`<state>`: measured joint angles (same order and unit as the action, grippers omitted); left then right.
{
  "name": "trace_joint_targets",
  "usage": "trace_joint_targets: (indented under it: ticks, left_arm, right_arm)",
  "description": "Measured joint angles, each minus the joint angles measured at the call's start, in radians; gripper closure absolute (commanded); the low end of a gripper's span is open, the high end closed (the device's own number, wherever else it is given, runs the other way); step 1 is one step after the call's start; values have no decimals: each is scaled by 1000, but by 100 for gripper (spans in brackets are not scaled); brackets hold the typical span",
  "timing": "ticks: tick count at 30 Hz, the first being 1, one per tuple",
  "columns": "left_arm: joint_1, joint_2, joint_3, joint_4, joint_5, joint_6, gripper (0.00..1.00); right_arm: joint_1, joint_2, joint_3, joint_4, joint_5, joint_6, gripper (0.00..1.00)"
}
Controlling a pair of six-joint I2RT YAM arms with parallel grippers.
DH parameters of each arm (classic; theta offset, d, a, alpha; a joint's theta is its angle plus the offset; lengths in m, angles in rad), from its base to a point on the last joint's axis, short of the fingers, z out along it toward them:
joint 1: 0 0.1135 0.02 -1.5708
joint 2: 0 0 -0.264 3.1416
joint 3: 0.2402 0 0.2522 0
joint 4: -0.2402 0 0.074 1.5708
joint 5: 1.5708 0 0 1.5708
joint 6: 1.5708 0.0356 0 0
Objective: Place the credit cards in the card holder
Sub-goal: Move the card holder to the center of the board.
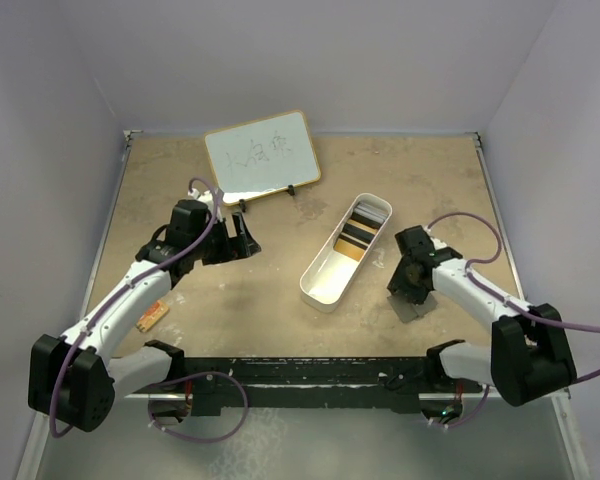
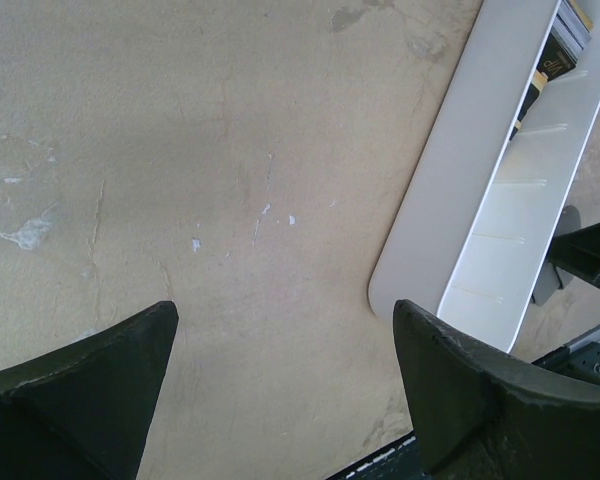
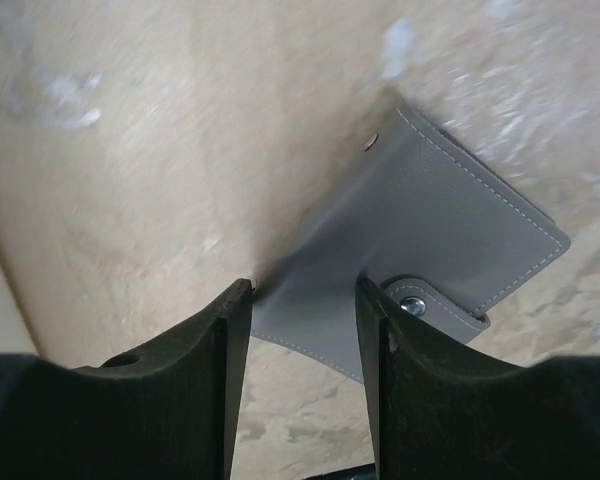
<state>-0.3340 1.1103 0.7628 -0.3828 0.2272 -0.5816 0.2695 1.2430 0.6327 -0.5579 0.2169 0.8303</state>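
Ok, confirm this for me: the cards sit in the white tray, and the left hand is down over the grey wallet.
Not quite. It is the right hand, not the left, that is down over the grey wallet, straddling one edge of it, as the right wrist view shows. The cards do sit in the white tray.

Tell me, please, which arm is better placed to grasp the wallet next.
Right. The right gripper is directly over the wallet, jaws apart around one corner. The left gripper hangs open over bare table beside the tray.
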Motion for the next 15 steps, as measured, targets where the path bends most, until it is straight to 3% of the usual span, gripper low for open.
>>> trace_joint_targets:
  ticks: [12,15]
  left_arm:
    - [0,-25,0,-6,-11,-1,18]
    - [0,-26,0,-13,-14,-7,26]
  right_arm:
    - [272,-32,-29,42,-45,86,55]
    - [354,-35,-33,61,-56,104,55]
